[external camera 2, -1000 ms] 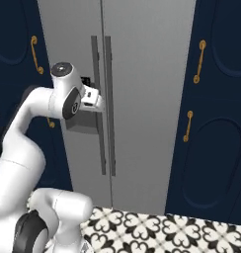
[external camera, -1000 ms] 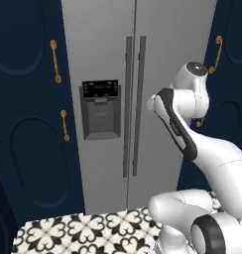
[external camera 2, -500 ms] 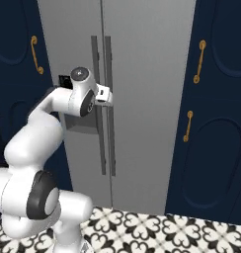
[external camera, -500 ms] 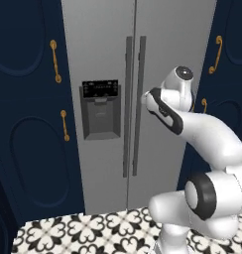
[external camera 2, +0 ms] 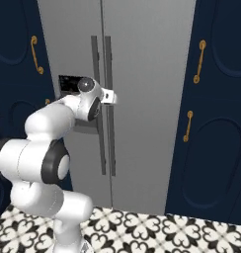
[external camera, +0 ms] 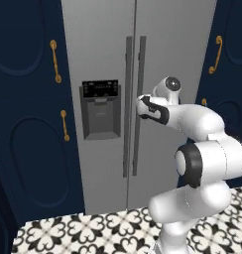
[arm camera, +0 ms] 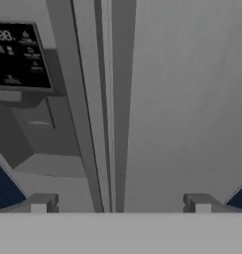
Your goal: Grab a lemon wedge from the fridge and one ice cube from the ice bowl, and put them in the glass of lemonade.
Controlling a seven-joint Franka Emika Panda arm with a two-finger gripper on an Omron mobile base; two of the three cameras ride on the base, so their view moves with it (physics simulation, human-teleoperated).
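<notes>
Hand view looks straight at the fridge from close in; the 2 fingertips stand wide apart at the bottom of the picture with nothing between them, so the gripper is fully spread and holds nothing; between the tips, dead ahead, run the 2 dark bar handles, with the dispenser panel off to the left.

From the left base view the gripper sits at the height of the dispenser panel, just beside the right door's handle; whether it touches the bar I cannot tell; the right base view shows the gripper right at the handles too.

Both fridge doors are shut, so the lemon wedge is, I judge, behind them and out of sight; the glass of lemonade and the ice bowl are not seen from here.

The relation that matters: each handle's long axis is vertical, and the spread of the fingers runs left to right across it, so the jaws are already turned the right way to straddle a bar; the bars lie slightly left of the midpoint between the tips, so a small shift left and a push farther in would, I judge, be needed before closing; navy cabinets with gold pulls flank the fridge.
</notes>
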